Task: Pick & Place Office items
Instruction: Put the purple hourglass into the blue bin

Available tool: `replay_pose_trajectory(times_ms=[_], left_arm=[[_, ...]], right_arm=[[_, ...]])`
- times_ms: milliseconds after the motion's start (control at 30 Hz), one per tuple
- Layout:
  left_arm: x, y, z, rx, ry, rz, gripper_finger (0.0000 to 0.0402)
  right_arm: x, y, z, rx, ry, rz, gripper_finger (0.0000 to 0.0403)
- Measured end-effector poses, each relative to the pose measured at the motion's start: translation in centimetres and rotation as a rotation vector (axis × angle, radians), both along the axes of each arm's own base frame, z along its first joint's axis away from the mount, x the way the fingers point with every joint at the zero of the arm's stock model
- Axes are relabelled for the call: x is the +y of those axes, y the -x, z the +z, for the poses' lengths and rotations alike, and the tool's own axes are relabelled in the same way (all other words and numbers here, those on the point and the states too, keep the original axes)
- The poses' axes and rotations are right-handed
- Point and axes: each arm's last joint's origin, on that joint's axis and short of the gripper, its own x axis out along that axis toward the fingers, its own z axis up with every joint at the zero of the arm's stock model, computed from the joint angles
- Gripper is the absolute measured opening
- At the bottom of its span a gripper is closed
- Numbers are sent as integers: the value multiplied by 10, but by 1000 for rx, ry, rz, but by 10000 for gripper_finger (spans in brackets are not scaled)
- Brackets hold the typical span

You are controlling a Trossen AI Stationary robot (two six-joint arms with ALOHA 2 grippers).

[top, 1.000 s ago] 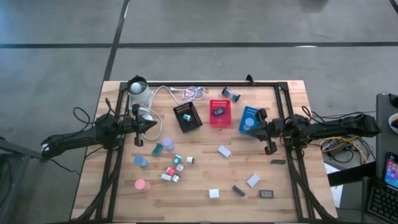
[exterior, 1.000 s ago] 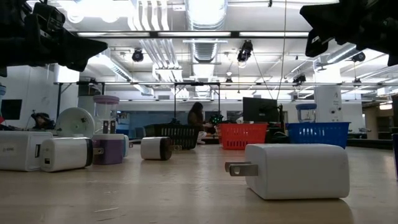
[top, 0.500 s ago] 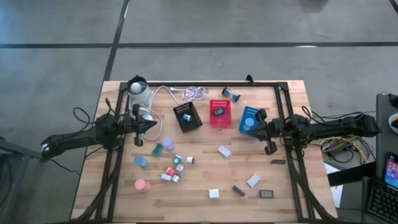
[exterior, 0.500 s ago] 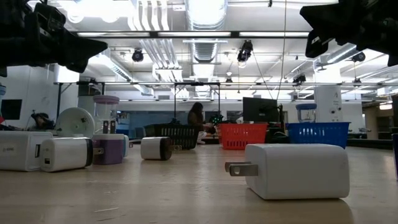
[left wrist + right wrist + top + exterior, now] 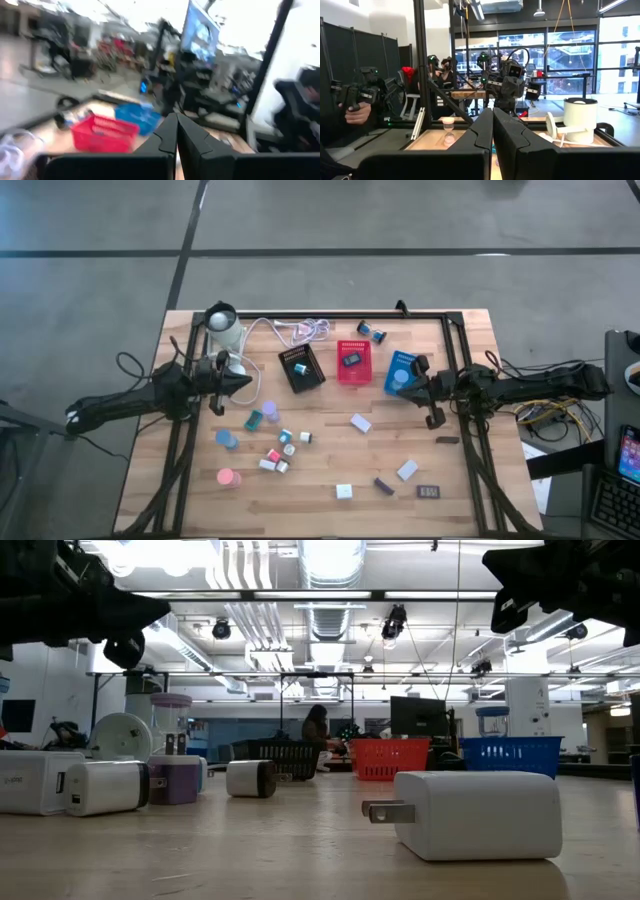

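Note:
The office items lie scattered on the wooden table: a lavender roll (image 5: 269, 409), a teal block (image 5: 254, 420), a blue roll (image 5: 227, 439), a pink roll (image 5: 228, 477), white blocks (image 5: 361, 423) (image 5: 406, 470) and dark rectangles (image 5: 428, 492). In the low view a white block (image 5: 475, 815) rests flat near the camera. My left gripper (image 5: 247, 381) hovers shut and level above the table's left part, holding nothing. My right gripper (image 5: 405, 390) is shut too, hovering by the blue tray (image 5: 402, 368). Both wrist views show shut fingers, left gripper (image 5: 176, 131) and right gripper (image 5: 492, 120).
Black (image 5: 302, 367), red (image 5: 352, 361) and blue mesh trays stand in a row at the far middle, each with a piece inside. A white coiled cable (image 5: 300, 330) and a white cylinder (image 5: 222, 325) sit at the far left. A dark frame borders the table.
My left gripper has rolled about its own pointing line while staying in place and staying shut. The right arm and all the items have kept still.

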Motion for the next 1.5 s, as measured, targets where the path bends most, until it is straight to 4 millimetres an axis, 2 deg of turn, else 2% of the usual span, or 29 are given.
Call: replay_pose_trajectory(times_ms=[267,500,700,933,1100,1267,1500], left_arm=[[-2,-2,19,281,50,-42,8],[0,-12,37,442,76,-2,26],[-1,-32,43,648,100,-36,83],[-5,-63,48,921,59,-101,180],[-5,-82,59,1083,-2,-119,242],[-4,-97,74,1101,-14,-128,289],[-6,-112,60,1187,-32,-161,316]], right_arm=[[0,0,0,0,0,0,8],[0,0,0,2,-1,0,8],[0,0,-1,11,-2,0,8],[0,0,-1,13,-6,1,8],[0,0,-2,18,-8,1,8],[0,0,-2,22,-10,2,8],[0,0,-2,22,-10,2,8]])
